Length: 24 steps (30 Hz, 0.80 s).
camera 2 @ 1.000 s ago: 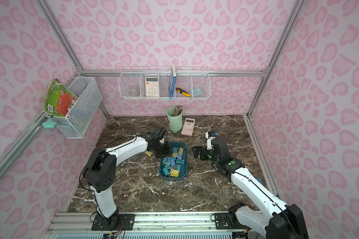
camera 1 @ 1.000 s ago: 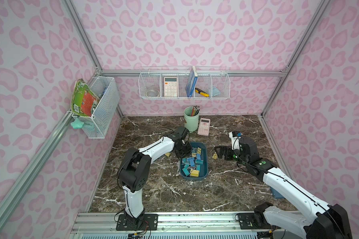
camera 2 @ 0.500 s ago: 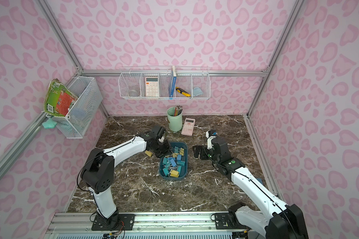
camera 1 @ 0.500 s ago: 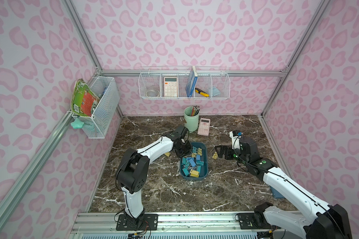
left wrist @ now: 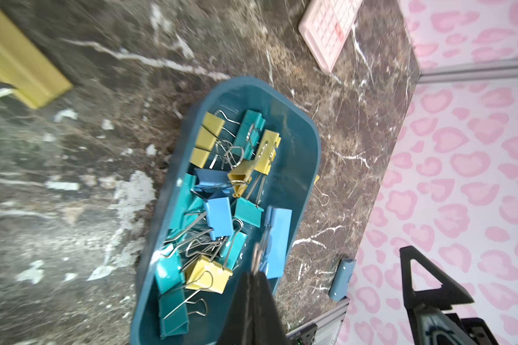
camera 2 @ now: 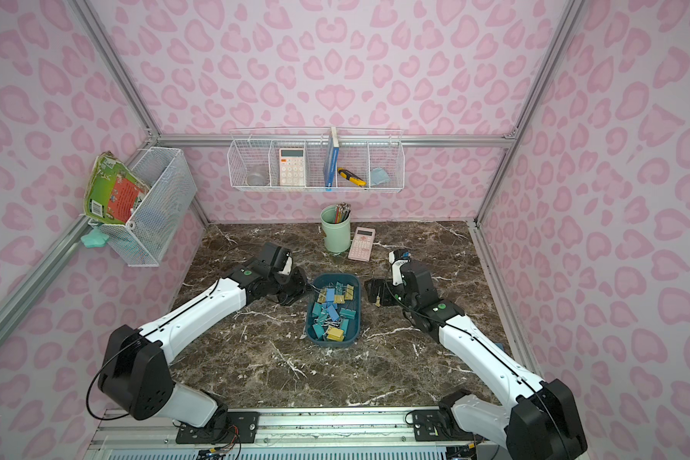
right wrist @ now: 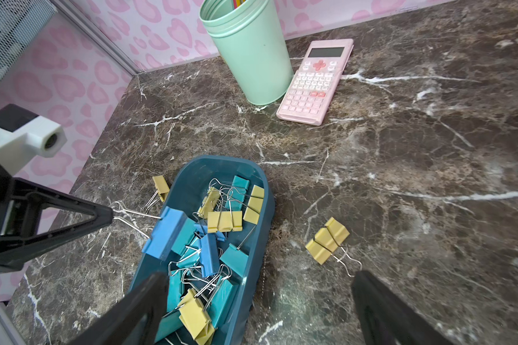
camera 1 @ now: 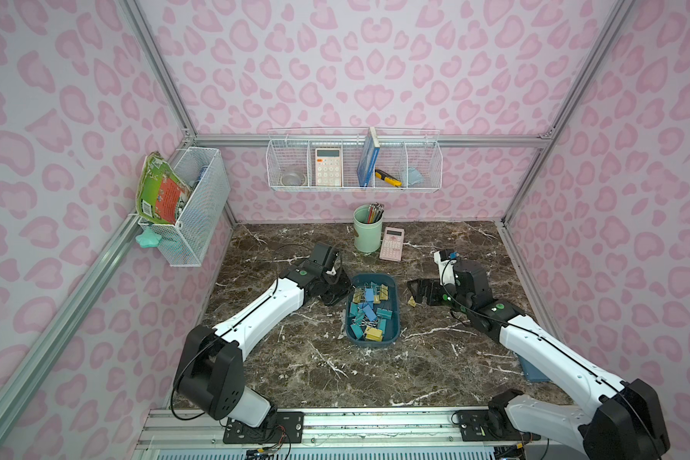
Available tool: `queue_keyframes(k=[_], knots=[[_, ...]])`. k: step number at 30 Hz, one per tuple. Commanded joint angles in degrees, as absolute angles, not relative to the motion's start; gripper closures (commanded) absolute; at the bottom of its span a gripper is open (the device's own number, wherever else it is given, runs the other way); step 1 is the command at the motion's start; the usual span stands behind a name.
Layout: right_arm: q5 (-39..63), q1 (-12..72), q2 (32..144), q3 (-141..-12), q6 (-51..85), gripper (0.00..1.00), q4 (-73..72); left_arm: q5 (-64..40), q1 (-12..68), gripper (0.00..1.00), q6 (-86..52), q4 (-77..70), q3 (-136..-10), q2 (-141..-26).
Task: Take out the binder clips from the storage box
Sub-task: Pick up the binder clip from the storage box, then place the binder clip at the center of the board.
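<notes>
Left fingers have pinched a blue clip by its silver wires.

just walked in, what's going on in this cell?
Two robot arms are emptying coloured binder clips out of the dark teal plastic storage box on the brown marble tabletop. The left gripper is shut on the wire handles of a blue binder clip at the box's rim. The right gripper is open and empty, beside the box near a yellow clip already on the table. Another yellow clip lies on the opposite side. Most are still inside.
</notes>
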<state>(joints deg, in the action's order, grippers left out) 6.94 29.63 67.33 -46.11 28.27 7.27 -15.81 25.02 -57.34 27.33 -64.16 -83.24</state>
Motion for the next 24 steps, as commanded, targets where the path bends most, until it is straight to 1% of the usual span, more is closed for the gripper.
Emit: queue_keyframes(k=[1, 4, 7, 10, 13, 16, 18, 19, 24], knots=[[7.38, 31.24, 69.52, -47.83, 27.42, 0.0, 4.89, -11.65, 22.15, 1.0, -58.45, 29.34, -60.27, -77.25], [6.14, 33.63, 72.96, -50.26, 26.66, 0.0, 5.34, -8.29, 18.77, 1.0, -58.58, 31.6, -55.42, -70.25], [3.42, 36.21, 79.21, -56.04, 25.53, 0.0, 10.48, -4.87, 15.34, 1.0, -58.65, 34.66, -51.01, -63.72], [3.78, 37.74, 85.67, -61.93, 24.53, 0.0, 15.32, -1.17, 12.94, 1.0, -58.32, 37.2, -46.48, -58.31], [3.58, 38.98, 90.73, -65.68, 24.3, 0.01, 16.6, -0.58, 11.15, 1.0, -57.96, 36.83, -42.13, -54.8], [2.4, 39.11, 94.3, -68.36, 24.87, 0.08, 17.33, -0.63, 10.27, 1.0, -57.76, 35.53, -38.93, -53.48], [0.87, 39.14, 96.65, -70.63, 24.96, 0.18, 19.23, -1.43, 9.72, 1.0, -57.24, 33.53, -36.87, -53.27], [0.08, 39.12, 97.92, -71.97, 24.83, 0.21, 20.33, -1.73, 9.38, 1.0, -57.01, 32.72, -35.95, -53.12], [-0.74, 39.22, 103.58, -76.74, 23.75, 0.41, 24.42, -2.78, 7.78, 1.0, -55.85, 29.84, -33.11, -54.44]])
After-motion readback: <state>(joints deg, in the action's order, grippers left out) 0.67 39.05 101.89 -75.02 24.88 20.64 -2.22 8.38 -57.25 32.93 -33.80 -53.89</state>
